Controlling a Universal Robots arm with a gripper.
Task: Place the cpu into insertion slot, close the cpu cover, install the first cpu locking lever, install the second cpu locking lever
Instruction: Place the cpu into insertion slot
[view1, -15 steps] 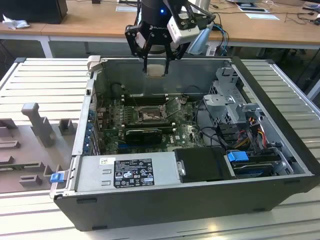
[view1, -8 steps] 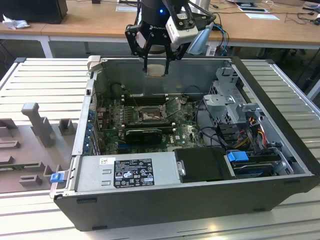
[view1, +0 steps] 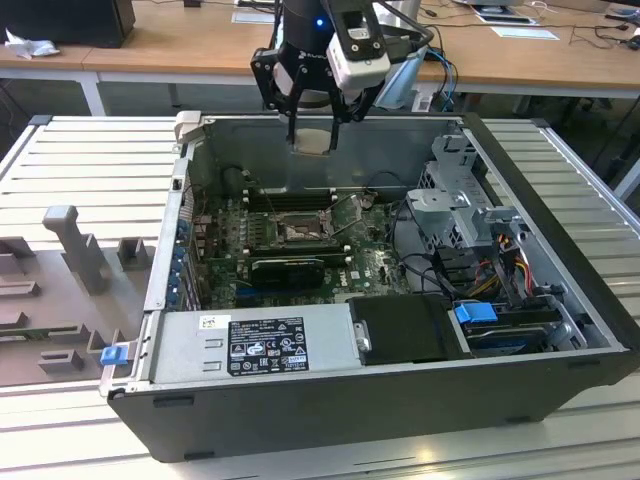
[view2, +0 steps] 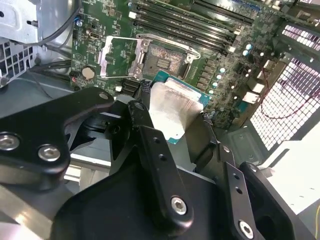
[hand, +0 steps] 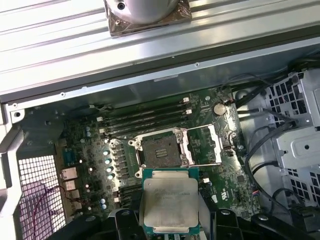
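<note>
The end effector (view1: 313, 126), clamped on the cpu (hand: 170, 202), hangs above the open computer case (view1: 400, 400). Well below it, the insertion slot (hand: 161, 151) sits bare, the cpu cover (hand: 216, 144) flipped open beside it. The insertion is not complete yet.

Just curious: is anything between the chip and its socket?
Nothing. In the exterior view the cpu hangs in the end effector above the insertion slot, only air between. The cpu cover stands open beside it.
</note>
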